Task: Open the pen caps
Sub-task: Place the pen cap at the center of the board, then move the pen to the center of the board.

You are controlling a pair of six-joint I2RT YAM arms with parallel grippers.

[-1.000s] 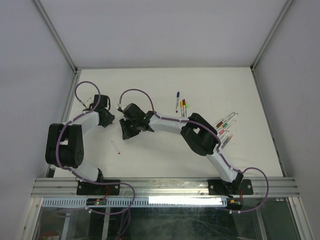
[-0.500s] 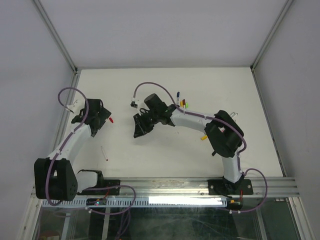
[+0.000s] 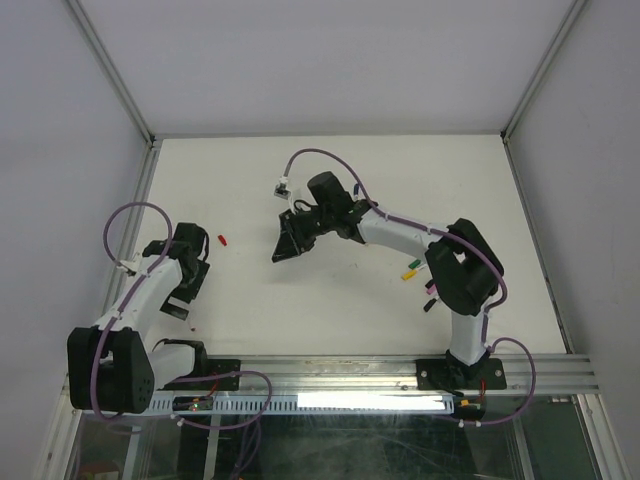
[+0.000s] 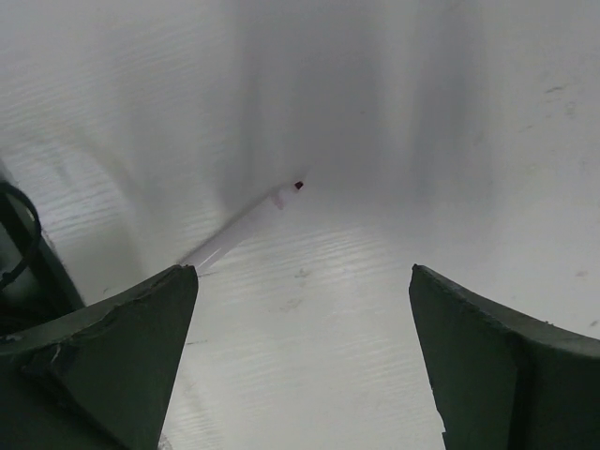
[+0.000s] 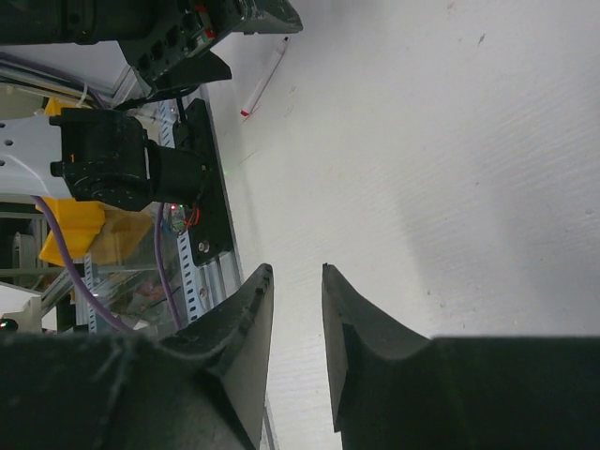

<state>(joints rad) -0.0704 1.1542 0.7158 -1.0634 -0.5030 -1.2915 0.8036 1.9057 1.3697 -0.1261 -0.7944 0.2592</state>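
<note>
two arms over a white table (image 3: 330,180). left gripper (image 4: 302,281) sits low near the left front edge with its jaws spread wide and only bare table between them. just beyond its fingertips, in the left wrist view, a slim white pen barrel (image 4: 246,223) lies flat on the table. its small dark red tip is bare and it touches neither finger.

right gripper (image 5: 296,272) reaches out toward the table's middle, angled toward the left arm. its jaws stand a narrow slit apart and only table shows through the gap. nothing seen in its hold.

one red cap (image 3: 222,240) lies loose on the table between the two grippers, apart from both and nearer the left one.

by the right arm's elbow a yellow piece (image 3: 408,273), a green piece (image 3: 413,264) and a pink piece (image 3: 432,286) show close together, partly hidden by the arm. too small to tell whether they are loose caps or caps on pens.
</note>
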